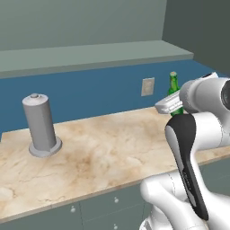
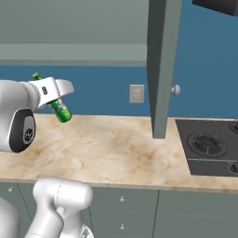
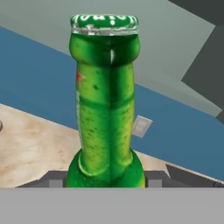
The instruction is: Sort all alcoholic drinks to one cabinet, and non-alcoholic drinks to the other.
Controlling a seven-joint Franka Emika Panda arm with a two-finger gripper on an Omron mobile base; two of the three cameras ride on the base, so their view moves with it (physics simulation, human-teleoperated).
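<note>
A slim green glass bottle (image 3: 105, 109) with a green crimped cap stands between my gripper's (image 3: 105, 180) fingers, which are shut on its upper body. In the left base view its neck (image 1: 173, 84) rises behind the gripper (image 1: 172, 106) at the counter's right end. From the right base view the bottle (image 2: 63, 113) hangs tilted, cap toward the upper left, in the gripper (image 2: 55, 99) over the counter's back left. A grey-green cabinet door (image 2: 160, 69) with a round pale knob (image 2: 175, 89) stands open, edge-on, right of the bottle.
A tall grey cylinder (image 1: 40, 123) on a round base stands at the counter's left. A wall outlet (image 2: 136, 93) sits on the blue backsplash. A black stove (image 2: 209, 146) lies at the right end. Drawer units (image 2: 125, 204) run below the marble counter (image 2: 107, 144).
</note>
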